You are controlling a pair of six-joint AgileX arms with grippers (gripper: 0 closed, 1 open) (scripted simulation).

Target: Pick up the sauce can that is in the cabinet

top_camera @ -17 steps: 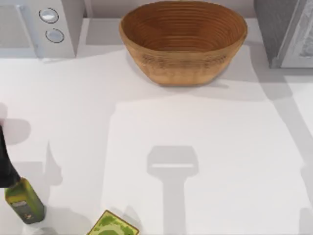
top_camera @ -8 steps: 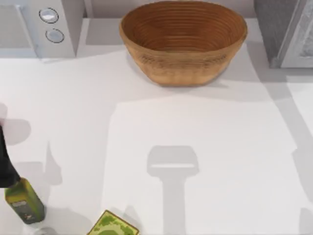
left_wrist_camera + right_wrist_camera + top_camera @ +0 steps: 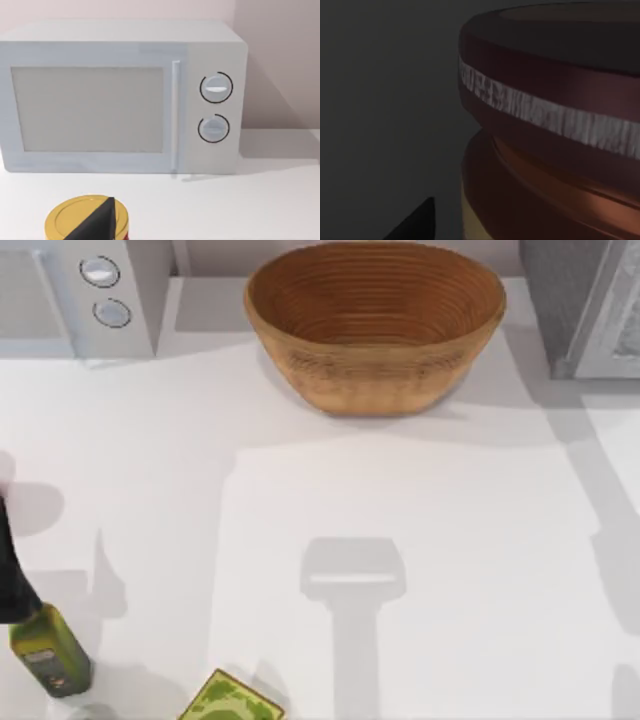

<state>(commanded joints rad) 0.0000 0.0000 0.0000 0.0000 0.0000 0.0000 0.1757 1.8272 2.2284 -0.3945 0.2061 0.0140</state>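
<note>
Dim grey cabinet walls close in around the small cylindrical sauce can [image 3: 555, 130], seen from the right wrist with its dark maroon rim, a pale band below it and a coppery shoulder running into a tan label. It looks rigid and fairly light, a smooth metal tin that could slip; I judge the best hold is across the straight label wall below the rim, squarely, so it cannot twist. One dark fingertip [image 3: 415, 222] of the right gripper sits just beside the can; whether those fingers are spread or closed I cannot tell.

Room inside the tall grey box-like cabinet [image 3: 565, 300], at the table's far right corner, looks tight, so a straight pull-out seems safest before any lift.

Outside, the white table [image 3: 420, 500] offers open room. A brown woven basket [image 3: 375, 325] stands just beside the cabinet. My left arm [image 3: 12, 570] waits near the left edge by a green oil bottle [image 3: 50, 650], facing a light grey two-knob microwave [image 3: 120, 95]; its grip is not discernible either.
</note>
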